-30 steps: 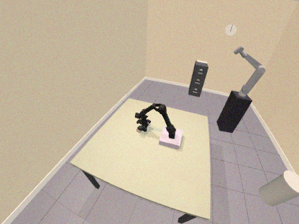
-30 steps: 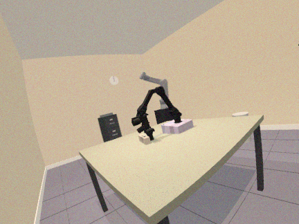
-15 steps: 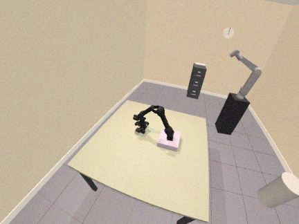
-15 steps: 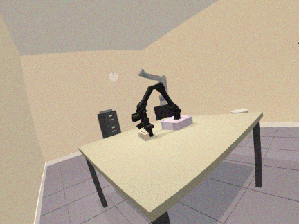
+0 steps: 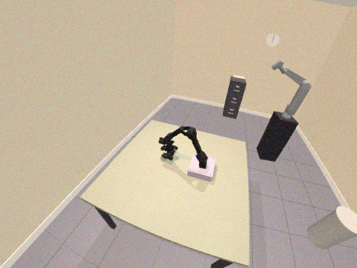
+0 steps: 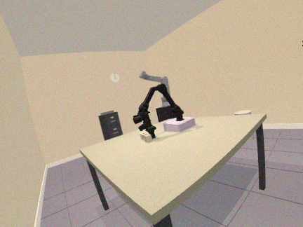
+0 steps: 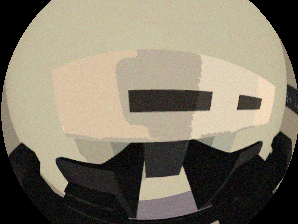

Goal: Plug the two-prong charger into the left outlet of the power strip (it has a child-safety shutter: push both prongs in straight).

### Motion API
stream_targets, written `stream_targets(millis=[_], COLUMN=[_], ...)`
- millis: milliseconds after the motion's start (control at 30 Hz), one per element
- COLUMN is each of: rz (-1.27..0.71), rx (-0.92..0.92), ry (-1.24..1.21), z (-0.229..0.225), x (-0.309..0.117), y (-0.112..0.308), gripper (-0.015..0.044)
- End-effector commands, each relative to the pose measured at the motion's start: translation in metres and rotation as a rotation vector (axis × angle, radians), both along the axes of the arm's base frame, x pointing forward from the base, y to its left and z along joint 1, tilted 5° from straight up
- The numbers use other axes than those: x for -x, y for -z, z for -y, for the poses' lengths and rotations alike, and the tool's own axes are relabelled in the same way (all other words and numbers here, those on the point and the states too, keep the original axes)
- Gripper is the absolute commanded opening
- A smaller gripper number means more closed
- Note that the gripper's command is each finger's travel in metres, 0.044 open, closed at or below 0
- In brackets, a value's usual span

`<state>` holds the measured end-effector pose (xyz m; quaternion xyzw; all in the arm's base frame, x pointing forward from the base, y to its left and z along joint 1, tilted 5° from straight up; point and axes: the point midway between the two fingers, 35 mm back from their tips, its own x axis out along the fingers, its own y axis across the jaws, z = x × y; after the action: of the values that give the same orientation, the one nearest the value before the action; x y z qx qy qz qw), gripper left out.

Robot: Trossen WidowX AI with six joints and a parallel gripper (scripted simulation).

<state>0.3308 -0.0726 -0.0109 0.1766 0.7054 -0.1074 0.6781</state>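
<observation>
The pale power strip (image 7: 90, 102) (image 6: 144, 137) lies across the wrist view, with a long dark rectangle and a smaller one on its visible face. A shadow covers its middle. My gripper (image 7: 160, 137) (image 6: 152, 135) (image 5: 168, 156) is low over the table at the strip and shut on the black charger (image 7: 163, 162). The charger's far end meets the strip's near edge in the wrist view. Its prongs are not visible, and the outlet openings cannot be made out. Whether the prongs are inside an outlet cannot be told.
The arm's pinkish-white base box (image 5: 201, 173) (image 6: 175, 127) stands on the pale yellow table (image 5: 136, 182) (image 6: 147, 175). Beyond the table are a grey arm on a black pedestal (image 5: 276, 138), a dark filing cabinet (image 5: 234, 99) (image 6: 110, 126) and a pale cylinder (image 5: 330, 232).
</observation>
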Motion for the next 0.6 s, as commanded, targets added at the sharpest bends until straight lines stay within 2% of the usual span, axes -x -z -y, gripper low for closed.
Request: stream_targets(millis=[0,567], rz=[0.03,0.003], rx=[0.009,0.001], ry=[-0.002,0.0], z=[0.0016,0.0], x=[-0.0067,0.0001], y=[0.0005,0.0001], gripper=[0.0,0.0])
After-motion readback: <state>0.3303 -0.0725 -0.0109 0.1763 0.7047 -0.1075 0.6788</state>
